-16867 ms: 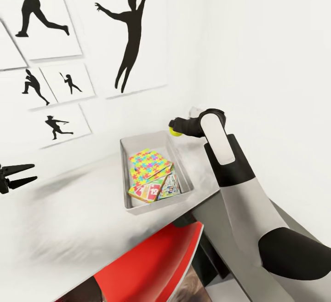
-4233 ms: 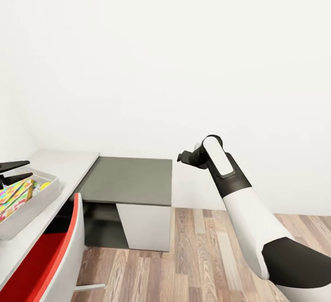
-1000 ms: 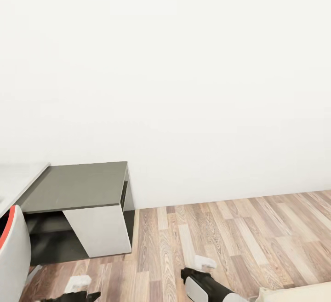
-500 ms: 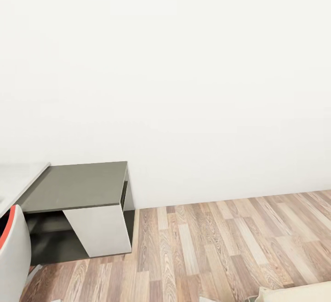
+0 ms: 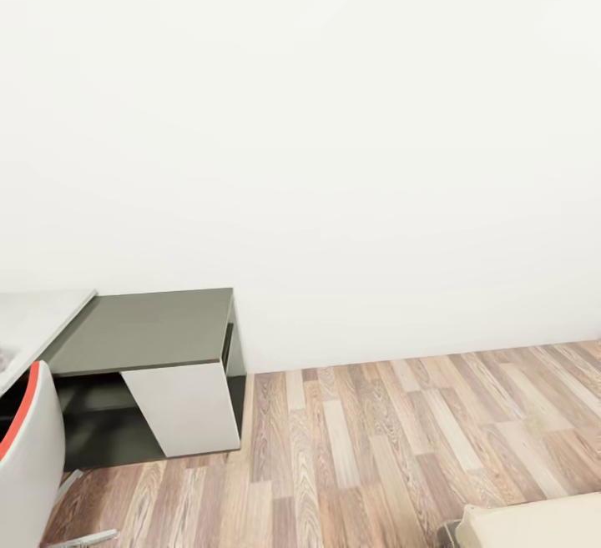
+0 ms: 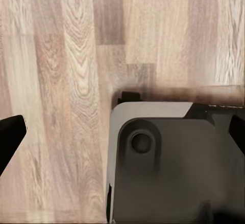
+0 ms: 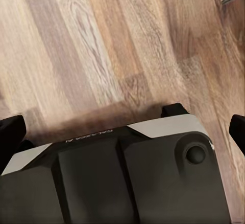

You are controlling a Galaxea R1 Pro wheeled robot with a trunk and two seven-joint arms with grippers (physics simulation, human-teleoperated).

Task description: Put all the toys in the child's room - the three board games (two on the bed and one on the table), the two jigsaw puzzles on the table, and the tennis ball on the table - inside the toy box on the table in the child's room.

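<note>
Brown wood planks cover the floor [image 5: 401, 439], and both wrist cameras look straight down at them. In the left wrist view the left gripper [image 6: 122, 132] has its two dark fingertips far apart at the two edges of the picture, with nothing between them but floor and the robot's own grey and black base [image 6: 168, 168] below. The right gripper [image 7: 125, 132] is spread wide the same way, holding nothing, over the same kind of base. In the head view, a corner of the beige bed [image 5: 534, 525] sits nearest, low at the right. At the left edge is the curved white back of a chair with a red seat [image 5: 29, 448]. Behind it stands the table [image 5: 37, 319]: a bit of its white top shows, joined to the lower dark grey side unit [image 5: 146, 331], and its long side runs off toward the left. Farthest back is a plain white wall [image 5: 334, 139].
</note>
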